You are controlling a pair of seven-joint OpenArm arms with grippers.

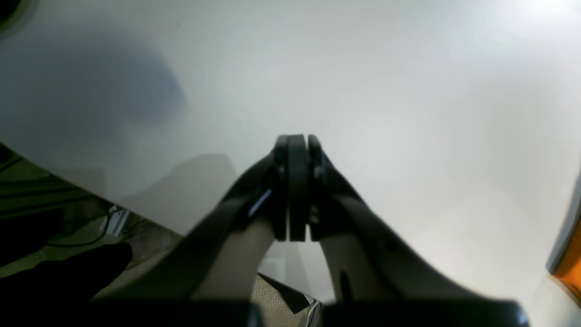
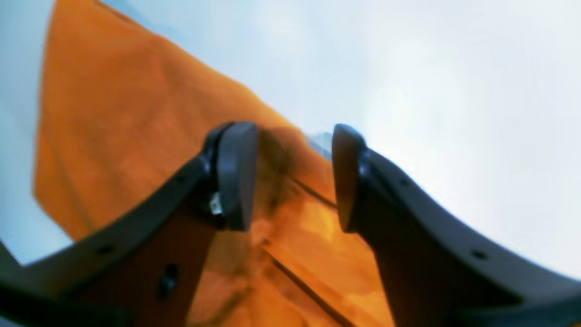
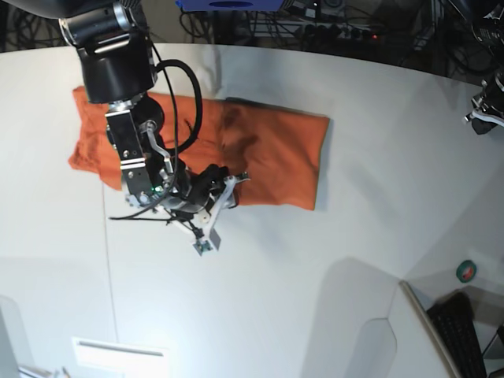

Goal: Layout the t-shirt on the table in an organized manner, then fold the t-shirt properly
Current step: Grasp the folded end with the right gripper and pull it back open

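Right gripper (image 2: 294,177) spread over the t-shirt (image 3: 268,153), left gripper (image 1: 297,186) pressed together; soft, limp cloth looks best pinched at an edge.

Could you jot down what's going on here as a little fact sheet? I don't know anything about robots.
garment: orange t-shirt, folded into a long strip, lying flat
surface: white table
right gripper: open, low over the near edge of the t-shirt, cloth between the jaws but not pinched
left gripper: shut, holding nothing, above bare table away from the cloth
fold: partly done
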